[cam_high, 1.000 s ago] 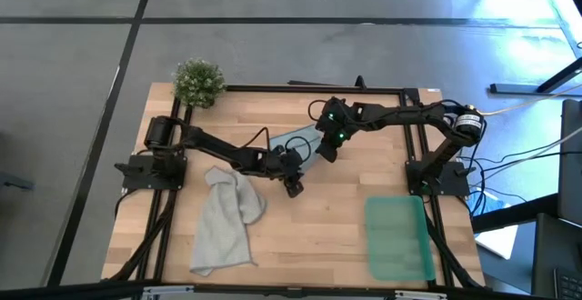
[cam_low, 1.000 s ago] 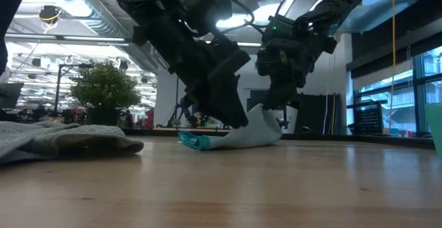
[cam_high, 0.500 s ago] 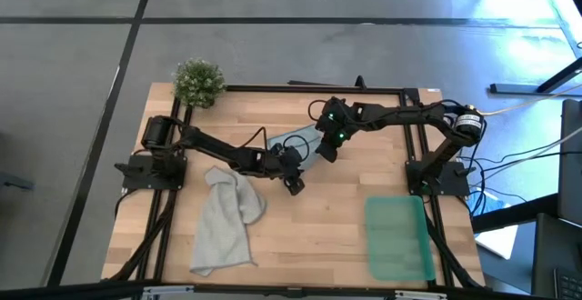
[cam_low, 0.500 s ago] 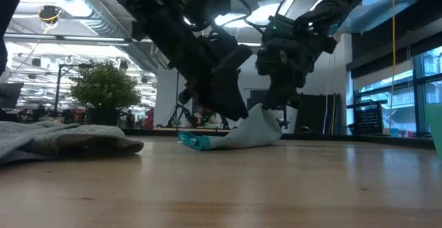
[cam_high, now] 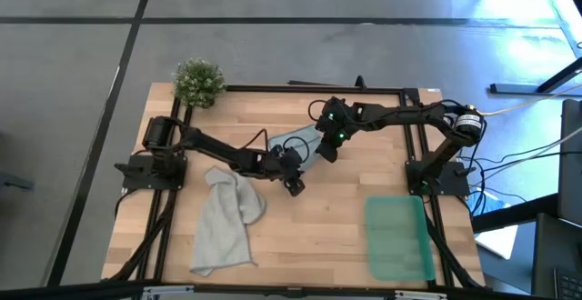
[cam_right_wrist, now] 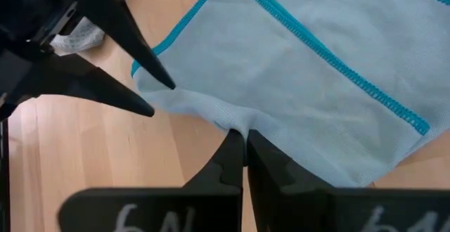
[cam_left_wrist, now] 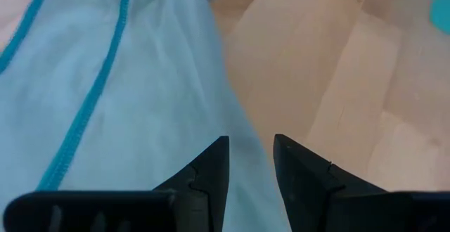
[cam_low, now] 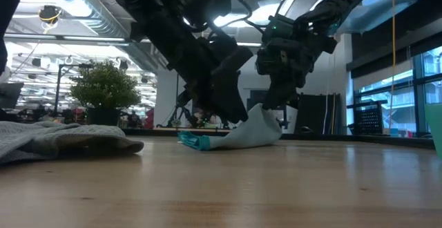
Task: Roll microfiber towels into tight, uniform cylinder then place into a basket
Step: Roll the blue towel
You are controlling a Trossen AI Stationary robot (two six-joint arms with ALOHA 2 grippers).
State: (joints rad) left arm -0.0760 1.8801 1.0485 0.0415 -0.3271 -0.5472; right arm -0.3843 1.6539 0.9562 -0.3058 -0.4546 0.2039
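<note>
The right gripper point(cam_right_wrist: 244, 142) has its fingers pressed together on the edge of the pale blue towel point(cam_right_wrist: 302, 70), pinching a small fold and lifting it a little from the table point(cam_high: 327, 209). The left gripper point(cam_left_wrist: 249, 163) stands with its fingers apart, low over the same towel near its teal-stitched hem, holding nothing.

The blue towel lies in the middle of the table toward the far side, between both grippers. The grey towel point(cam_high: 225, 220) lies crumpled near the left arm's base, and the basket point(cam_high: 398, 238) sits well apart at the right front corner, with nothing in it.

I judge the cloth light, soft and floppy; it will sag and wrinkle, so it is better to hold it at a hemmed edge or corner.

On the right gripper some pale marks show, but I cannot read them; no brand is visible
</note>
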